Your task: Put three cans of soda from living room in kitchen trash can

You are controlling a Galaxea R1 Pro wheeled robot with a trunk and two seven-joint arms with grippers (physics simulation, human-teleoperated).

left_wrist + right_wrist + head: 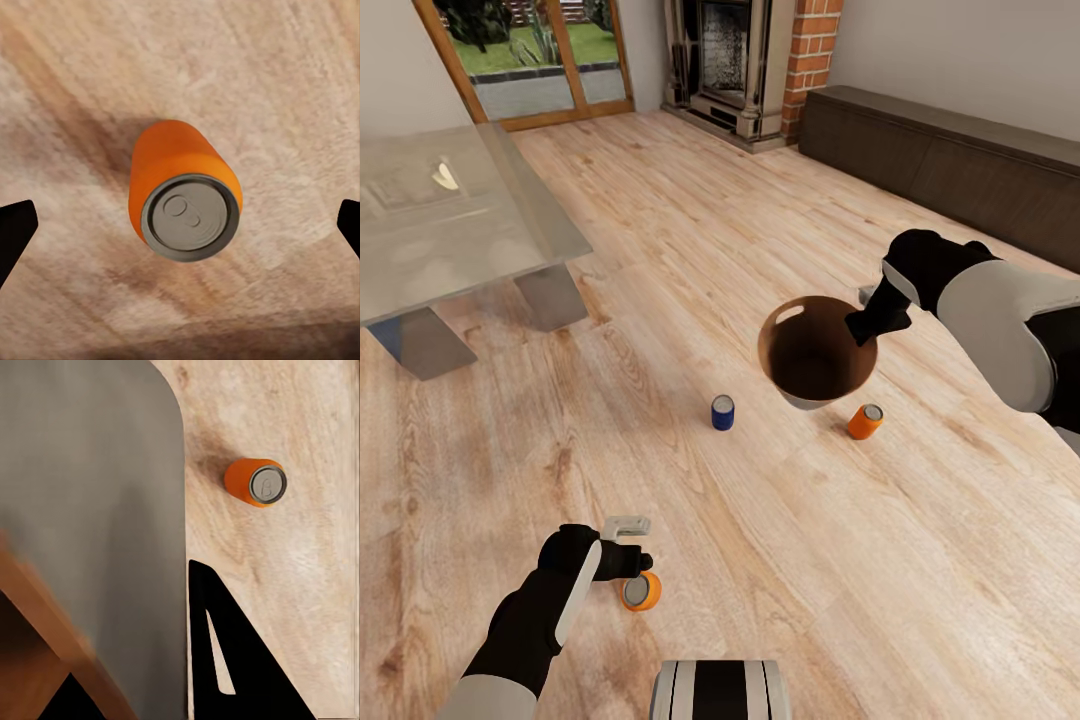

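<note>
I have the bin (818,355) gripped by its rim in my right gripper (863,325), held up off the wood floor (690,250); one finger sits inside the brown wall, the other outside against the grey (97,510). An orange can (865,421) stands on the floor just beside and below the bin, also seen from the right wrist (256,482). The blue can (722,412) stands alone on the boards, near the bin's other side. My left gripper (632,560) hangs directly over the second orange can (642,591), fingers spread wide with the can (184,193) upright between them, not touching. The glass table (450,215) is off to my left, the fireplace (745,60) and cabinet (950,165) ahead
</note>
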